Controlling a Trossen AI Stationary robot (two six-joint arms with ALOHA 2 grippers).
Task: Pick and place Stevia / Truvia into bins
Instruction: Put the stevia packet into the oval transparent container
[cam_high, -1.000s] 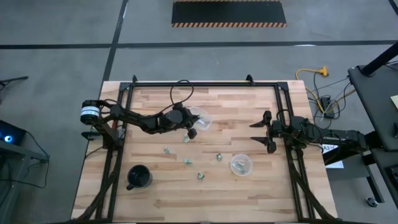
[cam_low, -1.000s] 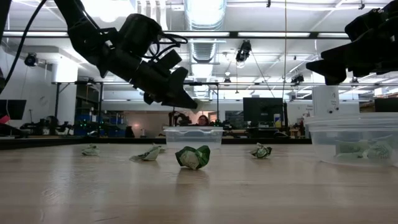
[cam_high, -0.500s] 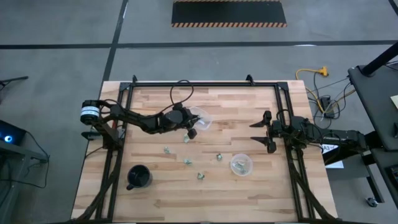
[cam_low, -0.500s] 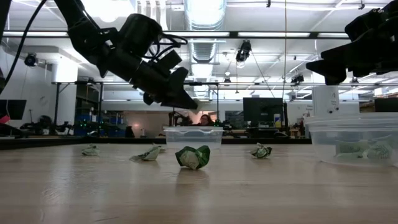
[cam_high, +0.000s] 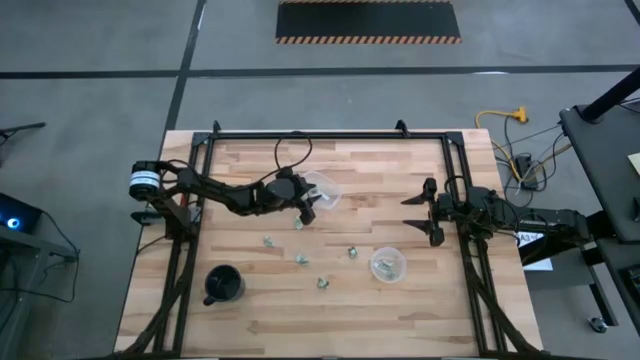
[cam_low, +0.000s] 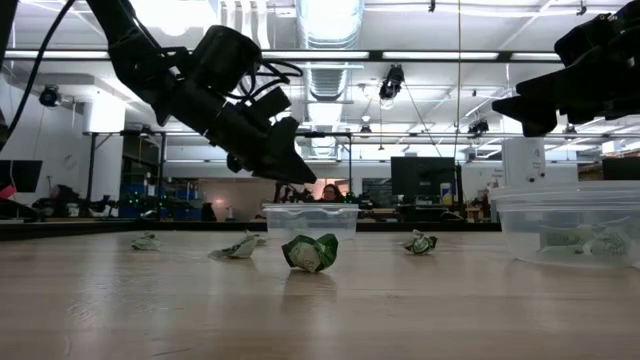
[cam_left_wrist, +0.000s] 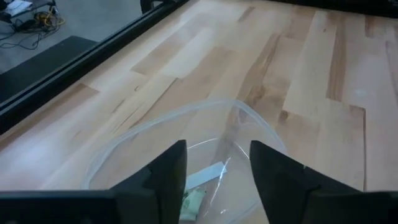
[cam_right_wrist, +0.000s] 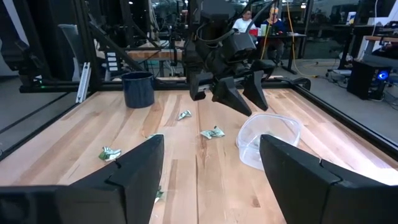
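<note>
My left gripper (cam_high: 307, 208) (cam_left_wrist: 217, 163) hangs open just above a clear cup (cam_high: 323, 190) (cam_left_wrist: 186, 155) left of the table's middle. A pale green and white packet (cam_left_wrist: 200, 179) lies inside that cup, below the fingers and touching neither. In the right wrist view the left gripper (cam_right_wrist: 239, 98) shows its fingers apart over the cup (cam_right_wrist: 268, 140). A second clear cup (cam_high: 387, 264) (cam_low: 565, 225) farther right holds packets. Several crumpled packets (cam_high: 301, 260) (cam_low: 310, 252) lie on the wood between the cups. My right gripper (cam_high: 413, 212) (cam_right_wrist: 211, 168) waits open near the right edge.
A black mug (cam_high: 222, 285) (cam_right_wrist: 138, 88) stands near the front left corner. Black frame rails (cam_high: 190, 200) run along the table's left, right and far sides. Bare wood lies along the near edge. People sit in the room beyond the table.
My left gripper has opened while staying in place above the cup; in the low view its fingertips were together a second ago and now stand apart.
</note>
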